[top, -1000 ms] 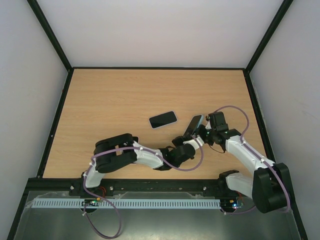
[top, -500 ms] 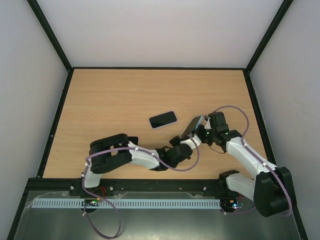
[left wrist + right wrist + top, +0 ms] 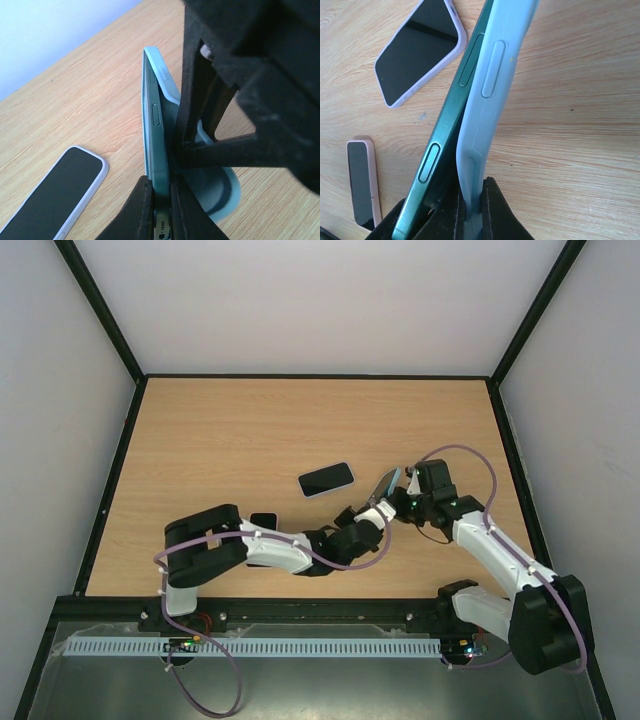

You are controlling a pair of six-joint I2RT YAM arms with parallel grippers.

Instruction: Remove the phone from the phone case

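Observation:
A teal-green phone (image 3: 445,125) is partly split from its pale blue case (image 3: 495,75). Both are held on edge above the table between my two grippers, right of centre in the top view (image 3: 386,483). My left gripper (image 3: 160,181) is shut on the phone's (image 3: 151,145) bottom end, where the port shows. My right gripper (image 3: 471,187) is shut on the case wall. The case (image 3: 220,192) bows away from the phone on the right gripper's side. In the top view the left gripper (image 3: 367,514) and right gripper (image 3: 402,497) meet at the phone.
A second phone in a white-lilac case (image 3: 326,479) lies face up on the wooden table (image 3: 230,440), left of the held phone. It also shows in both wrist views (image 3: 55,195) (image 3: 420,47). A small pink-cased device (image 3: 263,521) lies by the left arm.
The left arm has stretched out, its elbow moving left and uncovering the small pink-cased device. The held phone and case have shifted slightly up and away, with the left gripper now clamped and the right still clamped.

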